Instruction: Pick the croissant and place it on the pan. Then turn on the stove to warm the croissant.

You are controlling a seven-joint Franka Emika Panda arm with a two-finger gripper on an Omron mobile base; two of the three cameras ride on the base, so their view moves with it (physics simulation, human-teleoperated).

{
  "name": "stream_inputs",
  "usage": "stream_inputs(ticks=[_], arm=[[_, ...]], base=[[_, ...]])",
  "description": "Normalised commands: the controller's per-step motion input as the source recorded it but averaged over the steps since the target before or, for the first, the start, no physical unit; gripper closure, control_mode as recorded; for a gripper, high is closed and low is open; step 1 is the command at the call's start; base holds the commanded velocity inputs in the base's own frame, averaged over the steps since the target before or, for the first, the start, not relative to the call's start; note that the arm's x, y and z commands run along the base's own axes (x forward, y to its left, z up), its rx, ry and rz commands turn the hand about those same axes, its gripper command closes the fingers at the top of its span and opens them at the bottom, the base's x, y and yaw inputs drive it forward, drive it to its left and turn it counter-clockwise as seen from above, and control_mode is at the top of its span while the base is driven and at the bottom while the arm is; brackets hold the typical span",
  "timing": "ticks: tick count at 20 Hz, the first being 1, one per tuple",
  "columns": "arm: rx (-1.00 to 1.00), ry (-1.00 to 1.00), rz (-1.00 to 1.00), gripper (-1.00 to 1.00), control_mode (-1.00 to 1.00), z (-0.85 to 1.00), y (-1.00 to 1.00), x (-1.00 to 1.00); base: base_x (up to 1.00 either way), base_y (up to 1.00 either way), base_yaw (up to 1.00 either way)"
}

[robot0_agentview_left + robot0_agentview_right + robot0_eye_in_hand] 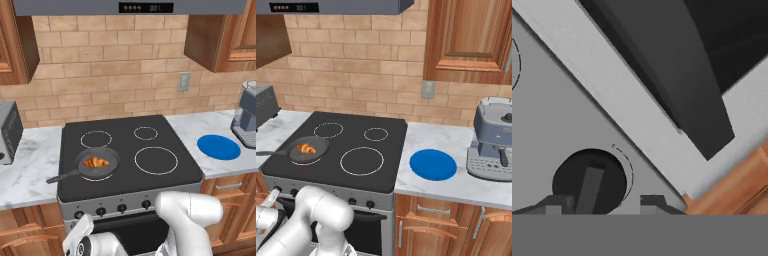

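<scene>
The croissant (95, 162) (305, 148) lies in the bowl of the dark pan (113, 158) (319, 144), which sits on the front left burner of the black stove (125, 144) (358, 137). The pan's thin handle (62, 176) points out to the front left. My gripper (606, 204) (81, 226) is low at the steel front panel, right in front of the leftmost black knob (589, 181) (79, 215). It is open; its left fingertip overlaps the knob's edge and the right one stands just beside it. More knobs (122, 208) follow to the right.
A flat blue plate (218, 147) (432, 164) lies on the marble counter right of the stove, with a grey coffee machine (495, 145) beyond it. A grey toaster oven (7, 132) stands on the left counter. Wooden cabinet doors (431, 225) flank the oven front.
</scene>
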Motion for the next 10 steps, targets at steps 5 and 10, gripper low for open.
stream_inputs(ticks=[5, 10], arm=[[-0.4, -0.01, 0.27, 1.0, -1.0, -0.09, 0.0, 0.65], [-0.46, 0.0, 0.35, 1.0, -1.0, 0.0, 0.0, 0.7]], base=[[0.0, 0.0, 0.0], [0.0, 0.0, 0.0]])
